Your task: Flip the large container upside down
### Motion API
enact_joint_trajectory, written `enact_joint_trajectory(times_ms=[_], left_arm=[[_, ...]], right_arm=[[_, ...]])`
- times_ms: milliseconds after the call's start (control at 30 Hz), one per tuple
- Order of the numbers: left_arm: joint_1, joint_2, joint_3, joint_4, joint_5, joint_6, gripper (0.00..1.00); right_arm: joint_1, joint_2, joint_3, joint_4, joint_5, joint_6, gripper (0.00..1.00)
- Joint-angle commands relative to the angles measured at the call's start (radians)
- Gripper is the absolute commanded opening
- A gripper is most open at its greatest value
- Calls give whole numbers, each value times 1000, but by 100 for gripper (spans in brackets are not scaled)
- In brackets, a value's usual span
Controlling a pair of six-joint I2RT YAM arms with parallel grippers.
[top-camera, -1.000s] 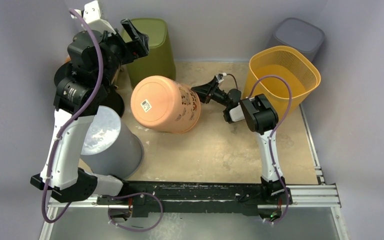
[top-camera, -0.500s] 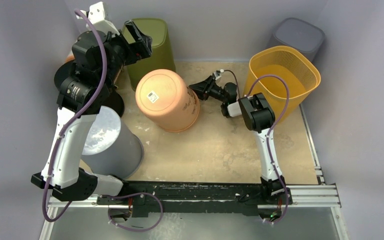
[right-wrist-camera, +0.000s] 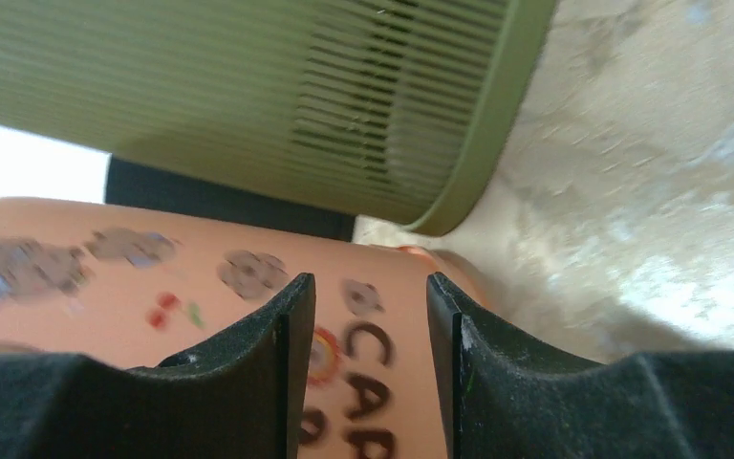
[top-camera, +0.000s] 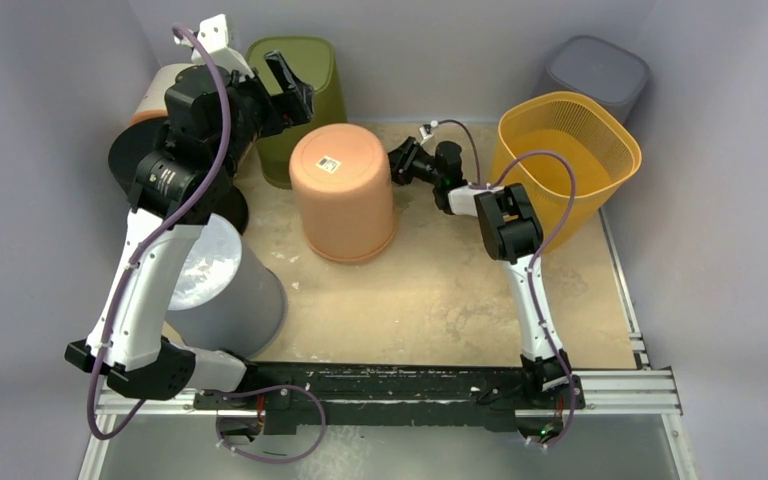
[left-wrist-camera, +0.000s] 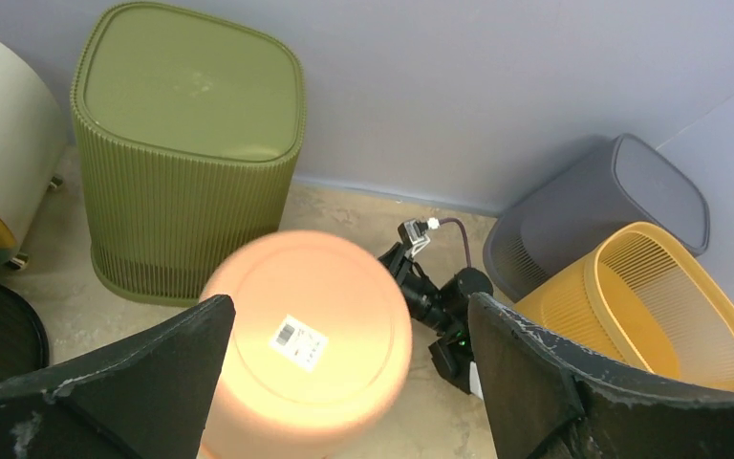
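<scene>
The large container is a peach-orange bucket [top-camera: 342, 195] with printed pictures. It stands mouth down on the table, its labelled bottom facing up. It also shows in the left wrist view [left-wrist-camera: 306, 354] and in the right wrist view [right-wrist-camera: 153, 287]. My left gripper [top-camera: 295, 85] is open and empty, held high above and behind the bucket; its view [left-wrist-camera: 349, 306] looks down on the bucket's bottom. My right gripper [top-camera: 400, 162] is open at the bucket's upper right side, and its jaws [right-wrist-camera: 368, 287] frame the printed wall without holding it.
A green ribbed bin [top-camera: 325, 110] stands upside down right behind the bucket. A yellow mesh basket [top-camera: 570, 150] is at the right, with a dark grey bin [top-camera: 600, 70] behind it. A light grey upturned bin [top-camera: 220, 285] and a black round base [top-camera: 125, 165] are at the left.
The bucket has tipped from leaning with its bottom mostly up to standing mouth down. My right gripper has followed it back and to the left. My left arm has shifted slightly right.
</scene>
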Motion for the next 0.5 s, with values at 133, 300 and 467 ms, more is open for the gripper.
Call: enact_joint_trajectory(times_ms=[133,300,467], left_arm=[[2,-12,-21,36,25,-24,89],[2,-39,-42,33,21,-33,89],[1,-61,-64,41,28,-42,89]], right_arm=[[-6,-31,109,-306,150,-297,49],[3,-178,119,-444,256,-453,50],[24,-302,244,-628,335,-629,53]])
